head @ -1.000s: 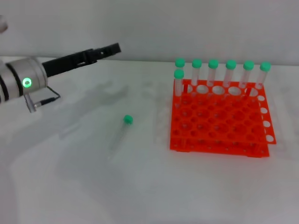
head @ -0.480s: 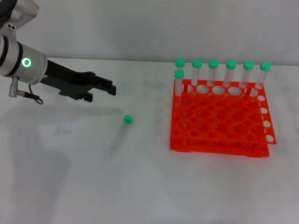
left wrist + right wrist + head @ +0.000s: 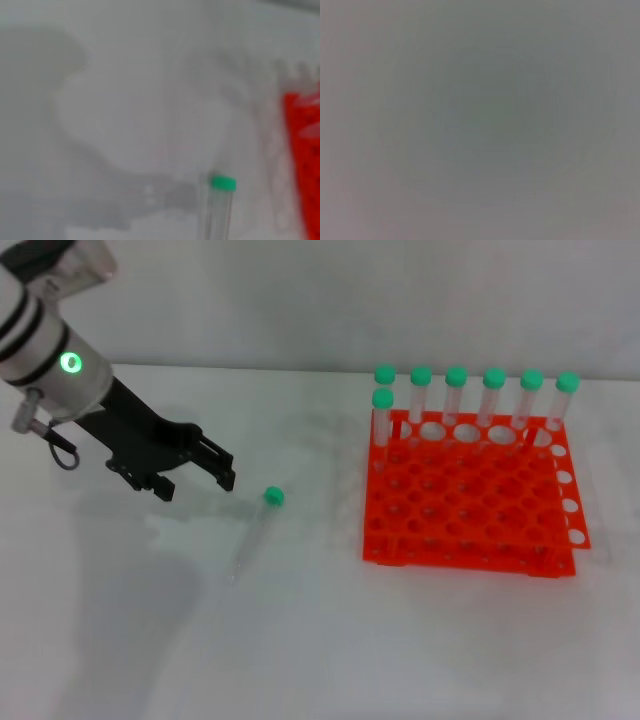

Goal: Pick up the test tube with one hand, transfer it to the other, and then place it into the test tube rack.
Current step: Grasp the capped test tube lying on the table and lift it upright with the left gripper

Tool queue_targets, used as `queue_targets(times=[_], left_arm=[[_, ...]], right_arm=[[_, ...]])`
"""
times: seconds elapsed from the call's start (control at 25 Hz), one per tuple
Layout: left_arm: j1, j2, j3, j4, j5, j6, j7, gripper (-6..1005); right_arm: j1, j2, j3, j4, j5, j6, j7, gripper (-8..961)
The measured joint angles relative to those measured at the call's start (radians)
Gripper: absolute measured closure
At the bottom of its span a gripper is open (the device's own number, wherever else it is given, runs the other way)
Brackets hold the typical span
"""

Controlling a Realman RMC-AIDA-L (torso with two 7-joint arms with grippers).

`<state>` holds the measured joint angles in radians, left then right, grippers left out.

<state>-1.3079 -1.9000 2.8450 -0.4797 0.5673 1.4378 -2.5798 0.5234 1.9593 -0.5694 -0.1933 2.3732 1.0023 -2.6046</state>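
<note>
A clear test tube [image 3: 256, 530] with a green cap lies on the white table, left of the orange-red rack [image 3: 470, 500]. The tube also shows in the left wrist view [image 3: 219, 210], and so does the rack's edge [image 3: 305, 150]. My left gripper [image 3: 195, 475], black on a white arm with a green light, hangs open and empty just left of the tube's cap, pointing down toward the table. My right gripper is out of view; the right wrist view shows only plain grey.
Several green-capped tubes [image 3: 456, 390] stand in the rack's back row, and one more [image 3: 382, 415] stands at its left corner. A white wall [image 3: 320, 300] runs behind the table.
My left arm has swung down and to the front, from high at the back left to close beside the lying tube. The tube and rack have not moved.
</note>
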Motion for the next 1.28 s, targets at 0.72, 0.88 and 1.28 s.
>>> queue_targets(times=[0.72, 0.88, 1.28], left_arm=[[-0.081, -0.101, 0.001, 0.174, 0.261, -0.192, -0.191, 123], [-0.078, -0.121, 0.001, 0.186, 0.264, -0.229, -0.190, 124], [-0.064, -0.134, 0.001, 0.225, 0.309, -0.255, -0.197, 197]], right_arm=[[-0.001, -0.013, -0.009, 0.011, -0.006, -0.009, 0.004, 122], [0.004, -0.014, -0.014, 0.012, -0.006, -0.010, 0.005, 125], [0.010, -0.006, -0.013, 0.012, -0.006, -0.019, 0.001, 130]])
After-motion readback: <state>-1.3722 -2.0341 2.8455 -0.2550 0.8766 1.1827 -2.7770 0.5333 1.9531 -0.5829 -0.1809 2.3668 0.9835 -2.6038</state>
